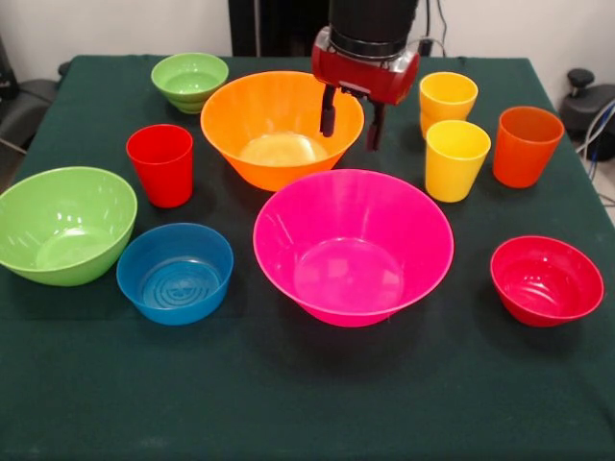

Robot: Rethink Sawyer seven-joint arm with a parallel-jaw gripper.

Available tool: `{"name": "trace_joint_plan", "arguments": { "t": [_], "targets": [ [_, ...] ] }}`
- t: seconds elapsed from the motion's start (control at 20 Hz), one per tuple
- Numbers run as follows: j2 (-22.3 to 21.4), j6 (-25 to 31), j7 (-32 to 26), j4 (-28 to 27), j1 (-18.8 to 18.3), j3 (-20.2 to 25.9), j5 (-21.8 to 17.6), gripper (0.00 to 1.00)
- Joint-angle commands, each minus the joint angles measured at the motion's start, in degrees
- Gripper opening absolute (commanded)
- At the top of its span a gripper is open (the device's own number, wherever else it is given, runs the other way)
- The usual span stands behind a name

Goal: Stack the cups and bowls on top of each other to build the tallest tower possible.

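All cups and bowls stand apart on the dark green table; no tower stands. The large pink bowl [353, 246] is at centre front, the large orange bowl [282, 128] behind it. My gripper [352, 121] hangs open and empty over the orange bowl's right rim. The medium-large green bowl [63, 224] is at the left, the small blue bowl [175, 272] beside it, the small red bowl [546, 279] at the right, the small green bowl [190, 80] at the back left. The red cup [160, 163] is left. Two yellow cups [456, 157] [447, 100] and the orange cup [526, 144] are right.
The table [307, 403] is covered with a dark green cloth. The robot's pedestal stands behind the table's far edge at the top. A dark object [588, 106] and cables lie off the table at the right.
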Motion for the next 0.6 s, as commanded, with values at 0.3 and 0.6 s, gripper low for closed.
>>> {"name": "trace_joint_plan", "arguments": {
  "t": [0.3, 0.6],
  "targets": [
    [3.28, 4.27, -7.47, 2.13, 0.21, 3.72, -4.07, 1.0],
    [3.62, 3.94, -7.18, 1.67, 0.41, 3.13, -4.47, 1.0]
  ]
}}
